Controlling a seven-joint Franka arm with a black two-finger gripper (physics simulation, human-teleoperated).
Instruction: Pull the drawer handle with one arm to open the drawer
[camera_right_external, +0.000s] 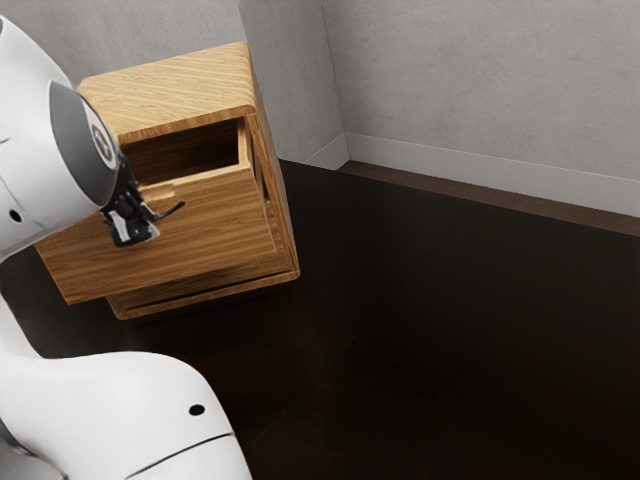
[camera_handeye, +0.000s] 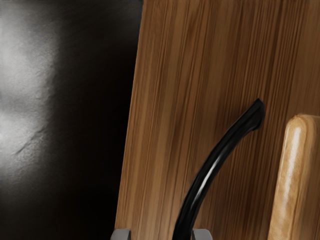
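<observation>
The wooden cabinet (camera_right_external: 175, 85) stands at the exterior view's upper left. Its drawer (camera_right_external: 200, 235) is slid partly out, and the dark hollow inside it (camera_right_external: 190, 150) shows from above. A thin black curved handle (camera_right_external: 168, 209) sticks out of the drawer front. My gripper (camera_right_external: 138, 222) is at that handle. In the wrist view the handle (camera_handeye: 220, 150) arcs down across the drawer front (camera_handeye: 200, 65) and passes between my grey fingertips (camera_handeye: 122, 234). It lies against one of them, with a gap to the other. The gripper (camera_handeye: 160, 234) is open.
The cabinet rests on a dark glossy floor (camera_right_external: 450, 320) that stretches to the exterior view's right. Grey walls with a pale baseboard (camera_right_external: 480, 165) run behind. My own white arm link (camera_right_external: 110, 420) covers the lower left. A rounded pale wooden edge (camera_handeye: 295, 175) sits beside the handle.
</observation>
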